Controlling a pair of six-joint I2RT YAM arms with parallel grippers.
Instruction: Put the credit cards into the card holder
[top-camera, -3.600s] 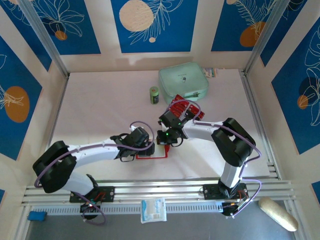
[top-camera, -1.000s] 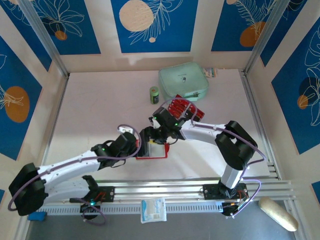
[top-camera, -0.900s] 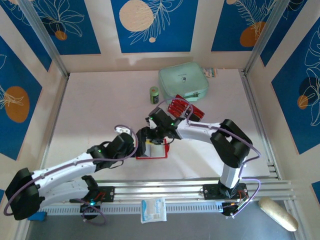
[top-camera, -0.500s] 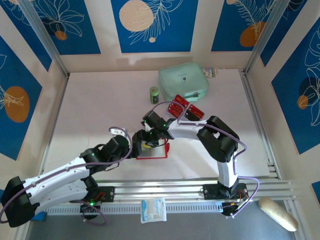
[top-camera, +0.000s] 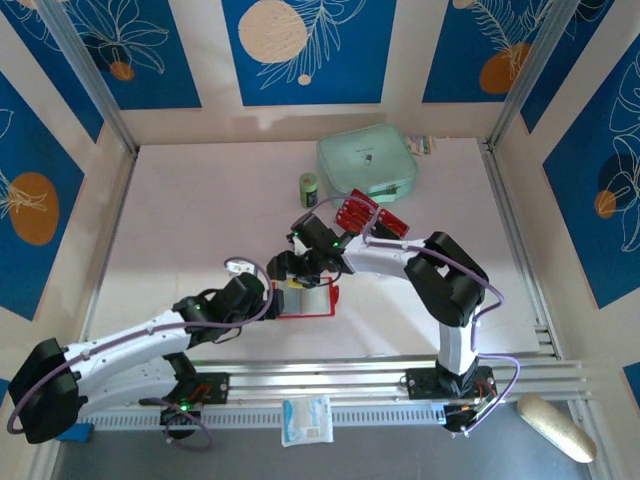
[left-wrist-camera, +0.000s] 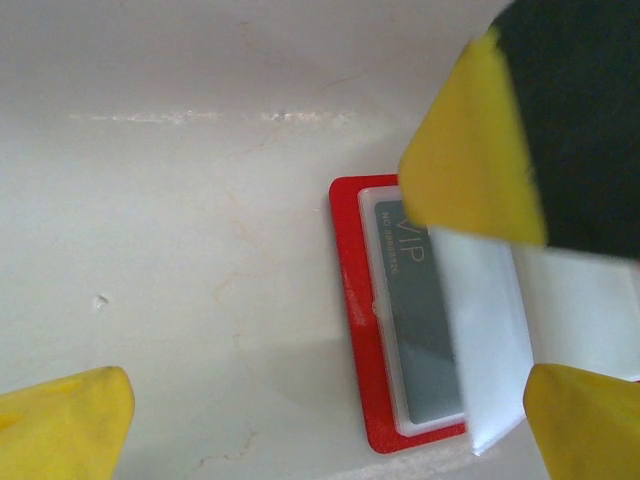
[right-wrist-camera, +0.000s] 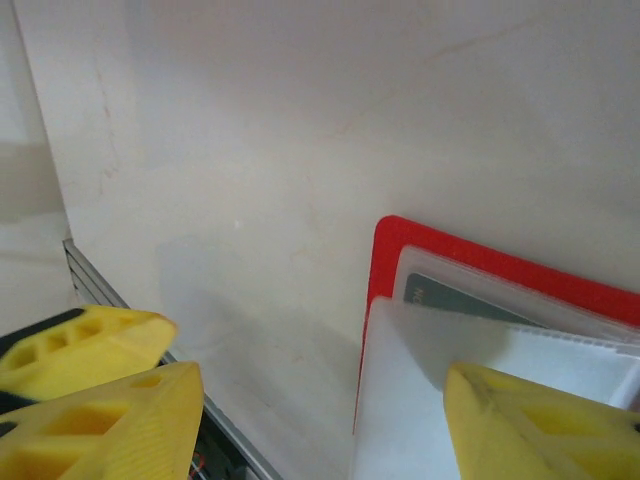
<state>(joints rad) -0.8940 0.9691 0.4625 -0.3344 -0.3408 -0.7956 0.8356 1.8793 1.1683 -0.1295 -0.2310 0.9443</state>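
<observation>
The card holder (top-camera: 318, 306) lies open on the table, red with pale pockets. In the left wrist view a dark grey card (left-wrist-camera: 425, 330) marked VIP sits in a card holder (left-wrist-camera: 355, 330) pocket. A translucent pocket flap (left-wrist-camera: 485, 350) stands lifted over it. My left gripper (left-wrist-camera: 320, 420) is open, straddling the holder's left edge, and is seen from above at the left gripper (top-camera: 266, 297). My right gripper (right-wrist-camera: 330, 420) is open, one finger (right-wrist-camera: 540, 430) hovering above the flap (right-wrist-camera: 440, 400). From above, the right gripper (top-camera: 290, 270) hovers at the holder's far left corner. Red credit cards (top-camera: 370, 217) lie behind it.
A mint-green zip pouch (top-camera: 366, 163) and a small green can (top-camera: 309, 189) stand at the back. The aluminium rail (top-camera: 330, 378) runs along the near edge, with a white packet (top-camera: 306, 420) below it. In the left wrist view the right arm's finger (left-wrist-camera: 480, 150) hangs close over the holder.
The right gripper has shifted left over the holder's far left corner. The left arm has swung and drawn back slightly. The left jaws keep the same spread; the right jaws have opened.
</observation>
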